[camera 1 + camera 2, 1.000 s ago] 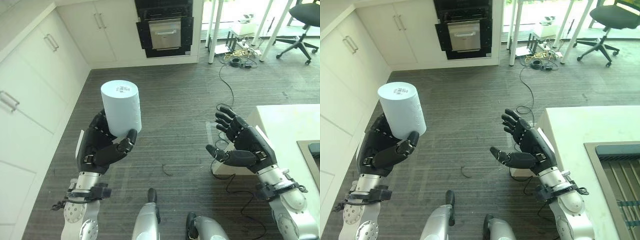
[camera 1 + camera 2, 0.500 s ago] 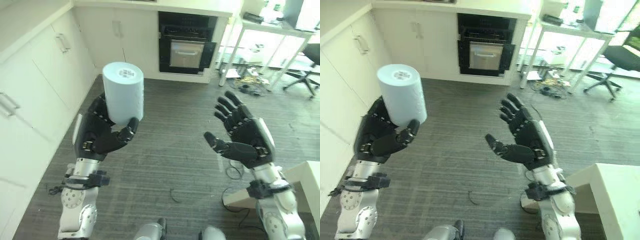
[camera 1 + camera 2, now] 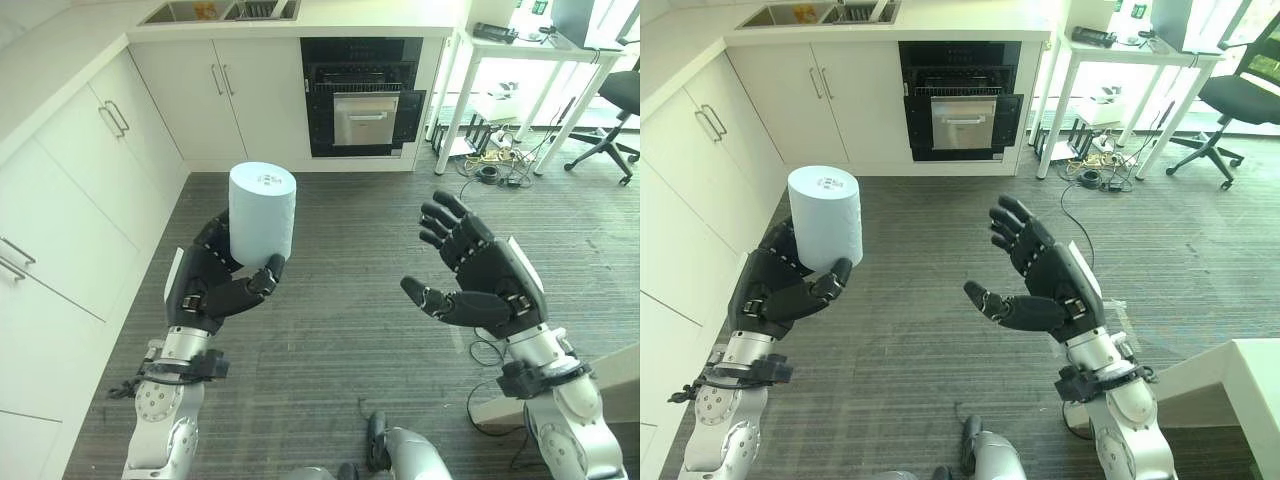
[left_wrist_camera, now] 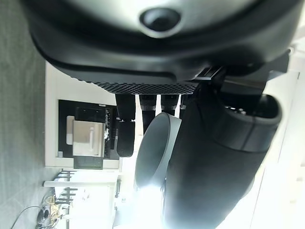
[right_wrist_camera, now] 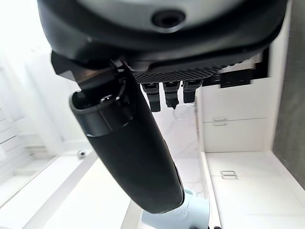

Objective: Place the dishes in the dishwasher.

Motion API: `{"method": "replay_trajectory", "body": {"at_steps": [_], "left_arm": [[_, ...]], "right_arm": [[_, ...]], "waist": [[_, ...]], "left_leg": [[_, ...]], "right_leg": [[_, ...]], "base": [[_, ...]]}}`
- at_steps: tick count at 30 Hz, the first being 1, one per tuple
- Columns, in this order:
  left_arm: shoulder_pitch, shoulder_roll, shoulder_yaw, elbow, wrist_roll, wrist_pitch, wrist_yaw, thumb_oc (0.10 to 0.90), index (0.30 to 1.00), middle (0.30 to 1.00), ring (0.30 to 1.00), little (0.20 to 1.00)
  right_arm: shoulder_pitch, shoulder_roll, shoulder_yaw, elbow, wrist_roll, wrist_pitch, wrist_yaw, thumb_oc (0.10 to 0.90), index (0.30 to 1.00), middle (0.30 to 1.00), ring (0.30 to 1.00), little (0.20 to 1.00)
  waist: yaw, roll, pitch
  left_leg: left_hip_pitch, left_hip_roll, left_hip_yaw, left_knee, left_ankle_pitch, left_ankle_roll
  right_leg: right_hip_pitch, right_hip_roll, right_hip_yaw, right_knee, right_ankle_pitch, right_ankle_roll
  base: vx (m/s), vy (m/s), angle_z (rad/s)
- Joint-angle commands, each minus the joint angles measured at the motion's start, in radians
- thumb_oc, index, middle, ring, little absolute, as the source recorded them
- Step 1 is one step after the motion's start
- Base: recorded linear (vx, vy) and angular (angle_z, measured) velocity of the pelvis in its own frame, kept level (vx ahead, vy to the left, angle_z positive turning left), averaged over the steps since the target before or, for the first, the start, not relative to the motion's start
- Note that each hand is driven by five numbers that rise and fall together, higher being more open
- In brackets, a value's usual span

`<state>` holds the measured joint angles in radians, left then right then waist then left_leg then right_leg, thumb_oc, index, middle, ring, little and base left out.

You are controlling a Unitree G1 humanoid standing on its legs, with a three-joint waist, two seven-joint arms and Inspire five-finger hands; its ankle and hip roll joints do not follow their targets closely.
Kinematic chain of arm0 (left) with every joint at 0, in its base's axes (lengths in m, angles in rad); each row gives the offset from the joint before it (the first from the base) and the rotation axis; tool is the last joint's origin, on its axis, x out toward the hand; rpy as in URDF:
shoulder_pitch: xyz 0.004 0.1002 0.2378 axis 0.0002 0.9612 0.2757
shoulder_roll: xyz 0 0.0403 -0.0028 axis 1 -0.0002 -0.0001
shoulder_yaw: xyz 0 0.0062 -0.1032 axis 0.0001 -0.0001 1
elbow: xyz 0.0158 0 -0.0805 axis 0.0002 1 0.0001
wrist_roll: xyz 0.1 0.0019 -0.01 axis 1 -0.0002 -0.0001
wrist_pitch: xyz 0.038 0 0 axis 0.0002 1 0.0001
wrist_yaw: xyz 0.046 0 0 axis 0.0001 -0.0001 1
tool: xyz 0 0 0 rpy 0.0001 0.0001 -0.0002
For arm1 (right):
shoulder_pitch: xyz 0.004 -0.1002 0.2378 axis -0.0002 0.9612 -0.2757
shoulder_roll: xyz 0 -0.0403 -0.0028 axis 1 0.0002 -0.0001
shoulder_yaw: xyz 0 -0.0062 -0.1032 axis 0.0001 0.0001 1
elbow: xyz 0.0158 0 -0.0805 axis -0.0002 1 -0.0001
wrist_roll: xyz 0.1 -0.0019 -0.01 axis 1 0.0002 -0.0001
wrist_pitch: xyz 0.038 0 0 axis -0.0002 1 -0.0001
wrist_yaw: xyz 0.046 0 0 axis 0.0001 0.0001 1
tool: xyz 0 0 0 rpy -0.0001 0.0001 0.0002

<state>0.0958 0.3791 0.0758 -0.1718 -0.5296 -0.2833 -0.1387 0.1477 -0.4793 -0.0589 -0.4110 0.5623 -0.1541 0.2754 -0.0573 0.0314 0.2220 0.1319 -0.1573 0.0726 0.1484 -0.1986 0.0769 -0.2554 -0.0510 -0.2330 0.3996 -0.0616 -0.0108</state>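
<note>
A pale blue cylindrical cup point(image 3: 262, 210) stands upside down and upright in my left hand point(image 3: 215, 285), whose fingers and thumb are curled round its lower part. The same cup point(image 3: 826, 216) shows above the dark floor, and the left wrist view catches its rim point(image 4: 155, 148) past the thumb. My right hand point(image 3: 485, 285) is held up level with it, palm turned inward, fingers spread and straight, holding nothing. A dark built-in appliance point(image 3: 363, 95) with a metal front panel sits in the far cabinet row, well beyond both hands.
White cabinets point(image 3: 70, 170) line the left wall, and a counter with a sink point(image 3: 220, 11) runs along the back. A white desk point(image 3: 1120, 60), an office chair point(image 3: 1235, 100) and floor cables point(image 3: 490, 165) stand at the far right. A white counter corner point(image 3: 1240, 380) is at the lower right.
The whole view has shifted, so the camera moved; the far cabinets and dark appliance now show more fully. The left hand keeps its hold on the cup, and the right hand stays spread.
</note>
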Motion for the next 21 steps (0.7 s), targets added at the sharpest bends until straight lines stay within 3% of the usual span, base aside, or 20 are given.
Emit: {"method": "replay_trajectory", "body": {"at_steps": [1, 2, 3, 4, 6, 8, 9, 10, 11, 12, 14, 17, 21], "left_arm": [[-0.021, 0.025, 0.041, -0.172, -0.047, -0.108, -0.003, 0.4, 0.3, 0.3, 0.3, 0.3], [0.01, 0.006, 0.046, -0.181, -0.047, -0.112, -0.01, 0.4, 0.3, 0.3, 0.3, 0.3], [0.036, -0.01, 0.048, -0.182, -0.052, -0.123, -0.023, 0.4, 0.3, 0.3, 0.3, 0.3], [0.037, -0.014, 0.044, -0.176, -0.05, -0.125, -0.032, 0.4, 0.3, 0.3, 0.3, 0.3], [0.03, -0.009, 0.041, -0.164, -0.048, -0.128, -0.034, 0.4, 0.3, 0.3, 0.3, 0.3], [0.04, -0.003, 0.044, -0.161, -0.053, -0.138, -0.03, 0.4, 0.3, 0.3, 0.3, 0.3], [0.059, 0.004, 0.05, -0.165, -0.06, -0.147, -0.031, 0.4, 0.3, 0.3, 0.3, 0.3], [0.071, 0.007, 0.051, -0.169, -0.067, -0.153, -0.028, 0.4, 0.3, 0.3, 0.3, 0.3], [0.07, 0.006, 0.044, -0.164, -0.065, -0.16, -0.014, 0.4, 0.3, 0.3, 0.3, 0.3], [0.065, 0.005, 0.04, -0.159, -0.061, -0.165, -0.012, 0.4, 0.3, 0.3, 0.3, 0.3], [0.056, 0.007, 0.036, -0.154, -0.052, -0.169, -0.006, 0.4, 0.3, 0.3, 0.3, 0.3], [0.014, 0.038, 0.038, -0.153, 0.02, -0.122, 0.025, 0.4, 0.3, 0.3, 0.3, 0.3], [-0.038, 0.061, 0.035, -0.139, 0.012, -0.075, -0.022, 0.4, 0.3, 0.3, 0.3, 0.3]], "right_arm": [[-0.043, 0.01, -0.071, -0.038, 0.063, -0.091, 0.012, 0.8, 0.9, 0.9, 0.9, 0.9], [-0.016, 0.01, -0.082, -0.048, 0.079, -0.086, 0.047, 0.8, 0.9, 0.9, 0.9, 0.9], [0.0, 0.01, -0.086, -0.049, 0.072, -0.084, 0.058, 0.8, 0.9, 0.9, 0.9, 0.9], [0.001, 0.01, -0.087, -0.047, 0.068, -0.079, 0.046, 0.8, 0.9, 0.9, 0.9, 0.9], [-0.018, 0.0, -0.072, -0.034, 0.077, -0.079, 0.022, 0.8, 0.9, 0.9, 0.9, 0.9], [-0.04, -0.005, -0.05, -0.024, 0.082, -0.072, 0.016, 0.8, 0.9, 0.9, 0.9, 0.9], [-0.044, 0.0, -0.035, -0.021, 0.062, -0.061, 0.016, 0.8, 0.9, 0.9, 0.9, 0.9], [-0.042, 0.0, -0.027, -0.022, 0.043, -0.06, 0.01, 0.8, 0.9, 0.9, 0.9, 0.9], [-0.044, -0.009, -0.019, -0.027, 0.027, -0.055, -0.007, 0.8, 0.9, 0.9, 0.9, 0.9], [-0.046, -0.015, -0.018, -0.027, 0.029, -0.059, -0.011, 0.8, 0.9, 0.9, 0.9, 0.9], [-0.057, -0.029, -0.013, -0.023, 0.04, -0.061, -0.018, 0.8, 0.9, 0.9, 0.9, 0.9], [-0.025, -0.017, -0.035, -0.047, 0.049, -0.053, 0.015, 0.8, 0.9, 0.9, 0.9, 0.9], [-0.018, 0.016, -0.047, -0.045, 0.024, -0.051, -0.048, 0.8, 0.9, 0.9, 0.9, 0.9]], "waist": [[0.005, -0.063, -0.1], [0.016, -0.078, -0.098], [0.034, -0.089, -0.078], [0.043, -0.098, -0.065], [0.06, -0.101, -0.048], [0.07, -0.096, -0.037], [0.074, -0.059, -0.031], [0.078, -0.037, -0.033], [0.084, -0.017, -0.037], [0.086, -0.015, -0.035], [0.09, -0.016, -0.036], [0.095, -0.023, -0.068], [0.111, -0.044, -0.095]], "left_leg": [[0.041, 0.167, 0.056, 0.152, -0.027, -0.09], [0.015, 0.161, 0.05, 0.279, 0.107, -0.13], [-0.128, 0.133, 0.036, 0.496, 0.139, -0.14], [-0.21, 0.145, 0.043, 0.544, 0.137, -0.133], [-0.251, 0.142, 0.056, 0.463, 0.103, -0.108], [-0.207, 0.153, 0.09, 0.195, 0.108, -0.099], [-0.274, 0.202, 0.065, 0.152, 0.085, -0.116], [-0.334, 0.232, 0.028, 0.152, 0.079, -0.132], [-0.403, 0.266, -0.012, 0.152, 0.129, -0.164], [-0.409, 0.27, -0.012, 0.152, 0.137, -0.167], [-0.411, 0.268, -0.019, 0.152, 0.127, -0.164], [-0.403, 0.25, -0.035, 0.152, 0.092, -0.141], [-0.387, 0.222, -0.036, 0.152, 0.073, -0.111]], "right_leg": [[0.073, -0.063, 0.031, -0.1, -0.045, 0.091], [0.107, -0.047, 0.063, -0.1, -0.076, 0.056], [0.147, -0.043, 0.087, -0.1, -0.093, 0.034], [0.164, -0.047, 0.087, -0.1, -0.095, 0.031], [0.183, -0.045, 0.086, -0.1, -0.107, 0.038], [0.199, -0.034, 0.099, -0.1, -0.126, 0.055], [0.212, 0.009, 0.112, -0.1, -0.145, 0.062], [0.223, 0.03, 0.119, -0.1, -0.162, 0.064], [0.258, 0.05, 0.123, -0.1, -0.197, 0.055], [0.267, 0.052, 0.123, -0.1, -0.206, 0.053], [0.273, 0.044, 0.123, -0.1, -0.217, 0.058], [0.338, -0.006, 0.1, -0.1, -0.248, 0.099], [0.369, -0.057, 0.045, -0.1, -0.226, 0.134]], "base": [[0.44, -0.375, 0.19], [0.33, -0.345, -0.34], [0.28, -0.33, -0.52], [0.15, -0.168, -0.59], [0.15, -0.037, -0.39], [0.25, 0.122, -0.28], [0.29, 0.246, -0.3], [0.43, 0.352, -0.51], [0.37, 0.27, -0.5], [0.32, 0.236, -0.42], [0.24, 0.197, -0.35], [0.37, 0.277, -0.26], [0.29, 0.194, 0.08]]}}
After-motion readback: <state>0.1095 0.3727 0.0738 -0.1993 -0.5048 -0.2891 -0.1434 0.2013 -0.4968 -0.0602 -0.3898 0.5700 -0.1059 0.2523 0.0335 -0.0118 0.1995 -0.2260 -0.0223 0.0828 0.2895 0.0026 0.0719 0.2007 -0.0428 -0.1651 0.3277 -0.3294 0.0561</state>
